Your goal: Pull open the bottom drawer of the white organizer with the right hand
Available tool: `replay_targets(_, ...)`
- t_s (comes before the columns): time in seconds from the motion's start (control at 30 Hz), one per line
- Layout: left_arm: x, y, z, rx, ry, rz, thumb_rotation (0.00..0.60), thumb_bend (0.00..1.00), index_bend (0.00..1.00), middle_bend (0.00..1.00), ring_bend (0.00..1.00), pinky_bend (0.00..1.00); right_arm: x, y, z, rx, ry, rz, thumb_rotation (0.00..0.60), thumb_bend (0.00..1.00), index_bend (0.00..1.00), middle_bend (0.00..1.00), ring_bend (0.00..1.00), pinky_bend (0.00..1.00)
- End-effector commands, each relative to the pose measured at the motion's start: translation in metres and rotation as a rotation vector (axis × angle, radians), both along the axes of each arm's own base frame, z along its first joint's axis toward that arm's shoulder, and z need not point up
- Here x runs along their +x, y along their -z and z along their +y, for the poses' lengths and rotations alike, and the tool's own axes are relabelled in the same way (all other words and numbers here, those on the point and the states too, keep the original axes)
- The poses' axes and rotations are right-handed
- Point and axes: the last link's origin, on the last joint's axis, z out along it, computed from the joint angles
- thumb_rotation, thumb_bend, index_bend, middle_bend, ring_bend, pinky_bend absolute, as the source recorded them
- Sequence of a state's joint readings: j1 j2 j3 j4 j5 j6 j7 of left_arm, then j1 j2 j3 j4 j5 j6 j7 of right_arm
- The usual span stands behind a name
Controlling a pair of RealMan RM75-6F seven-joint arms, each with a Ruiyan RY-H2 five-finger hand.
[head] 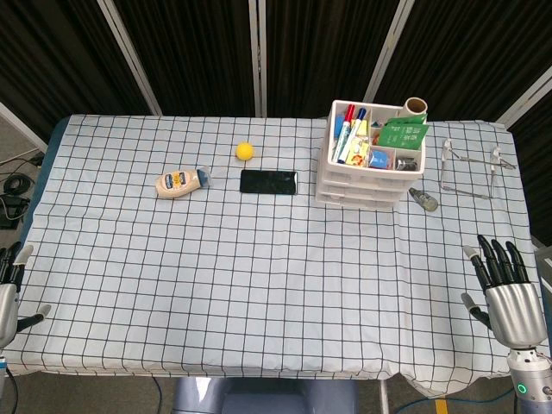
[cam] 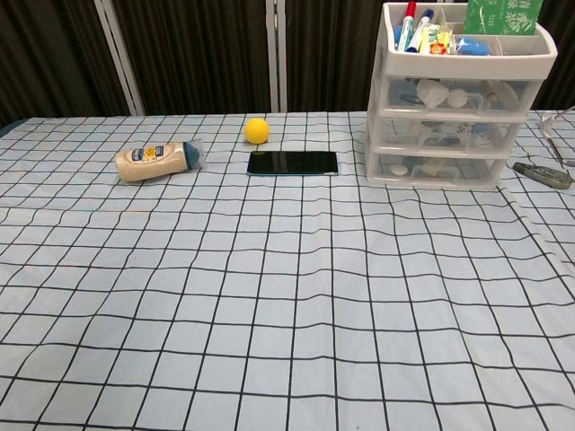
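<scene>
1. Bottom drawer (cam: 437,168) of the white organizer (head: 366,177) sits flush with the two drawers above it — fully pushed in, with small items dimly visible through its clear front.
2. That organizer stands near the far right corner of the surface (head: 259,285), which is covered by a white cloth with a black grid; its top tray holds markers (head: 347,128), a green packet (head: 403,132) and a cardboard roll (head: 416,106).
3. Right hand (head: 507,289) hovers at the near right edge of the surface, palm down, fingers spread and pointing toward the far edge, holding nothing — well apart from the organizer.
4. Left hand (head: 10,289) shows only partly at the near left edge, fingers apart with nothing in them; most of it is cut off by the frame.
5. A black phone (head: 268,182) lies flat just left of the organizer, and a yellow ball (head: 245,151) rests beyond it toward the far edge.
6. A squeeze bottle (head: 180,182) lies on its side to the left of the phone, cap pointing toward it.
7. A small grey-green object (head: 423,200) lies just right of the organizer's base; what it is cannot be told.
8. A wire stand (head: 470,171) sits near the right edge, beyond that object.
</scene>
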State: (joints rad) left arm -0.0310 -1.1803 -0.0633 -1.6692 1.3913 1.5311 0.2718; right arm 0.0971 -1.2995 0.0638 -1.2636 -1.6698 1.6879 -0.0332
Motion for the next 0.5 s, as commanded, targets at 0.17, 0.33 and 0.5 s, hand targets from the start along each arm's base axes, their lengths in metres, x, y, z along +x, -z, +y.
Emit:
replay_targets(0.17,-0.0004,-0.0003,-0.0002,0.001,-0.005,0.002,0.6,0.04,0.0,0.0,0.0,0.0,0.0,0.0004,0.0009,0.008,0.0,-0.003,0.6,0.11,0.11,0.0,0.0,0.0)
replay_targets(0.33,0.0024,-0.0017,-0.0018,0.007,0.009,0.002,0.6,0.04,0.0,0.0,0.0,0.0,0.0027,-0.0003,0.0017,0.009,-0.005,-0.017,0.6,0.11,0.11,0.0,0.0,0.0)
replay_targets(0.5,0.0036,-0.0026,-0.0031,0.011,0.013,0.002,0.6,0.04,0.0,0.0,0.0,0.0,0.0037,-0.0004,0.0015,0.013,-0.006,-0.022,0.6,0.11,0.11,0.0,0.0,0.0)
